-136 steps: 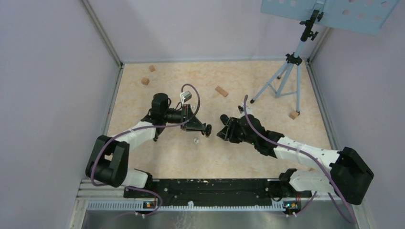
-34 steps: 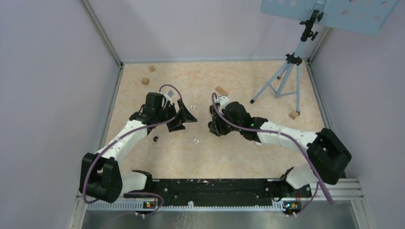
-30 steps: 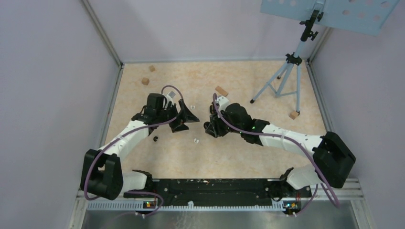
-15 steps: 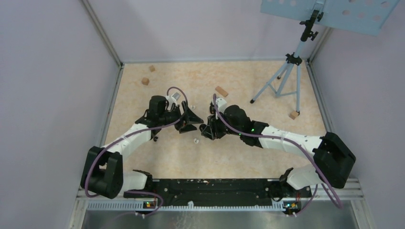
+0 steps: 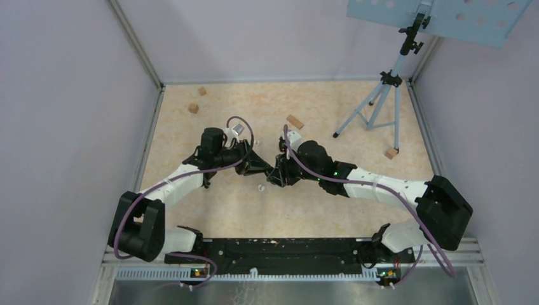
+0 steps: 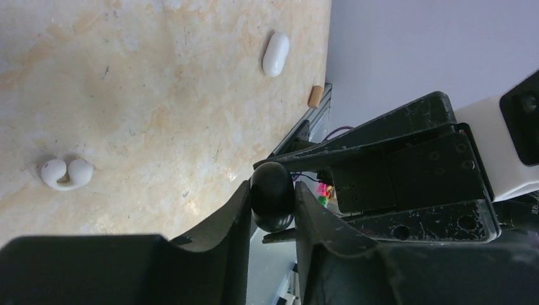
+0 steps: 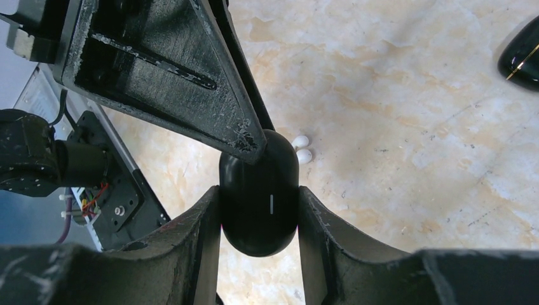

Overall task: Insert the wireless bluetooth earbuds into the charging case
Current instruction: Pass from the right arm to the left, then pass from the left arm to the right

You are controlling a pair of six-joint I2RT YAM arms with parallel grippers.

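1. Beige marbled table, pale walls; overhead, both grippers meet mid-table, their load hidden.
2. Left wrist view: left gripper pinches a black charging case; white earbud lies loose, left of it.
3. Right wrist view: right gripper clamps that case too.

Beige marbled surface boxed in by pale lilac walls.
Aluminium posts rise at the far corners. A tripod stands at the far right, carrying a pale blue perforated panel overhead. Small tan wooden blocks lie scattered toward the back, one near a tripod foot. A black rail lines the near edge.
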